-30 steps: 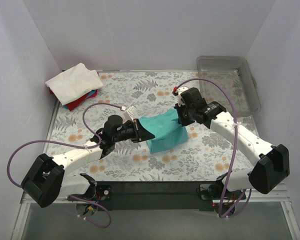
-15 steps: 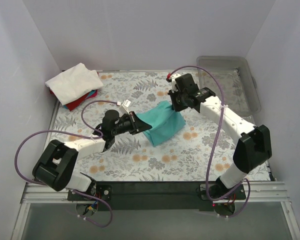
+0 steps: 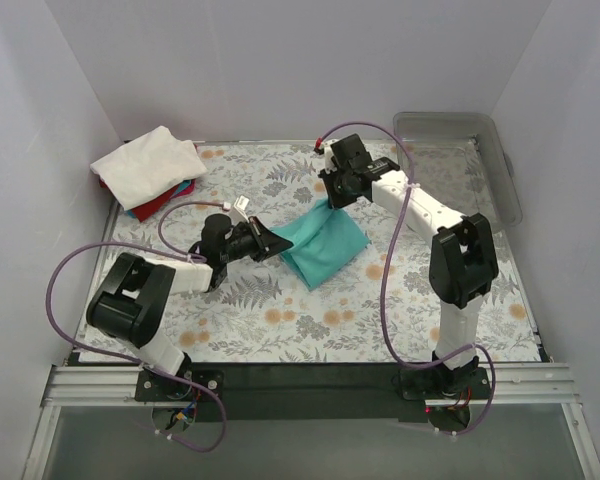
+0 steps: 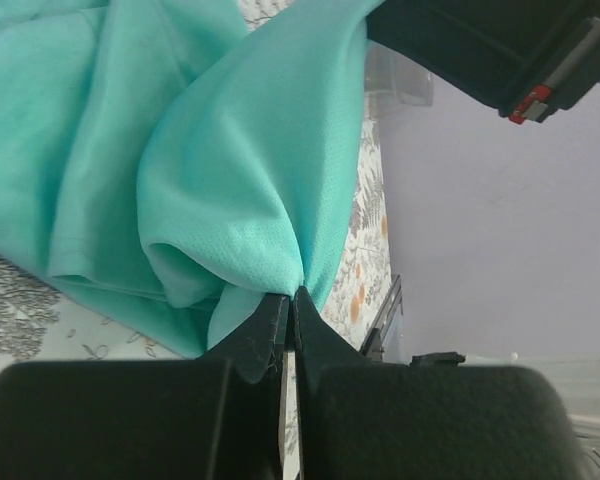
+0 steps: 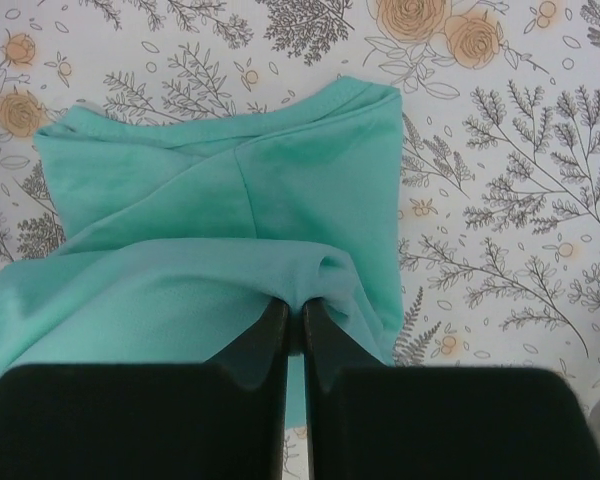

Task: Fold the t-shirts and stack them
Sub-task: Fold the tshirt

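A shirt (image 3: 328, 243) is lying bunched near the middle of the table (image 3: 280, 320). The left gripper (image 3: 277, 243) is pinching its left edge, and the right gripper (image 3: 330, 200) is pinching its far edge from just behind. A pile of shirts (image 3: 148, 170) is sitting in the far left corner, well apart from it, with seemingly two or three under the top one. A tray (image 3: 458, 150) is sitting in the far right corner.
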Controlling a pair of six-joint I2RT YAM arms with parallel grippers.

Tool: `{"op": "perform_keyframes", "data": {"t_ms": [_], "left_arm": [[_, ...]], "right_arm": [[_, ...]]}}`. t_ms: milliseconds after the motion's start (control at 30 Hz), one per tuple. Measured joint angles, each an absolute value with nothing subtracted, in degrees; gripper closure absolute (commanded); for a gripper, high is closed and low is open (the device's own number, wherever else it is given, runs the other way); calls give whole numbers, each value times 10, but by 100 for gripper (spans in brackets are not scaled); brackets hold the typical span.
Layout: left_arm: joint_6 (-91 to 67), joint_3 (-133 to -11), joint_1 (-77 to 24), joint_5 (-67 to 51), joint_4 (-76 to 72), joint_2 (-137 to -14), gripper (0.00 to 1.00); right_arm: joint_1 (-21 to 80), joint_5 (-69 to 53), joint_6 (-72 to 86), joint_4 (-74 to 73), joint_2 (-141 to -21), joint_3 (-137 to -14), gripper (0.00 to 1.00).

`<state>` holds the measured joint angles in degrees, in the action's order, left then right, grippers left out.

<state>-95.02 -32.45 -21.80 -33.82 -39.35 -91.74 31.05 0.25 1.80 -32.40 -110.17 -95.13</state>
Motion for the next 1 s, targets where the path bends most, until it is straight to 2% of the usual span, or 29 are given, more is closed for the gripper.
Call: {"op": "perform_keyframes", "data": {"t_ms": [167,200,233,367,400,433,467,533,700,833,1000], "left_arm": [[-952,-339,-198,-338,-395,-966,100],[-953,-343,-194,-338,-395,-976,95],[-954,-349,-189,-338,-396,-987,81],[-957,-358,-173,-333,-388,-1007,42],[-955,-359,-168,-330,-381,-1007,37],[-955,-363,-164,-325,-370,-1006,25],[-950,-368,-161,-320,-360,-1003,17],[-941,-381,-157,-300,-329,-988,5],[-906,-407,-154,-245,-274,-907,3],[-890,-412,-154,-235,-265,-876,3],[-882,-386,-156,-232,-245,-879,2]], "right_arm": [[307,-2,14,-325,-1147,-995,99],[306,-3,14,-325,-1157,-1006,97],[306,-3,15,-325,-1167,-1018,85],[297,-1,20,-319,-1210,-1070,37],[293,-1,21,-318,-1217,-1084,24],[288,-1,22,-316,-1222,-1096,7],[284,-1,23,-314,-1223,-1105,3],[277,-3,20,-311,-1221,-1120,2],[268,-5,22,-284,-1174,-1090,2],[270,-21,24,-245,-1092,-988,7],[271,-41,32,-205,-1050,-889,8]]}}
